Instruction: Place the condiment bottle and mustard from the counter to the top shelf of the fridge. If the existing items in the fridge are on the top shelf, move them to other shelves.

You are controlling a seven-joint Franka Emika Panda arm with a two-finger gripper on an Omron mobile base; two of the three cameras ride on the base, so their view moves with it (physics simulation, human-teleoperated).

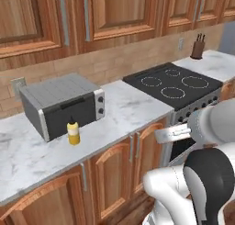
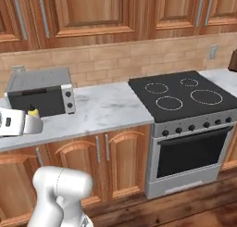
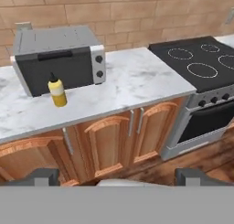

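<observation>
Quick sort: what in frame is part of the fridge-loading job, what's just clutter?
Job:
- mustard, upright on the counter in front of the toaster oven
- gripper, open, holding nothing

Clutter:
- toaster oven
- stove
- knife block
- wall outlet

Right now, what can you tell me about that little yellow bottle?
The mustard is a small yellow squeeze bottle with a paler band around its middle and a thin black pointed nozzle. It looks like soft plastic. It stands upright on the white marbled counter, just in front of the grey toaster oven's dark door. Nothing holds it.
</observation>
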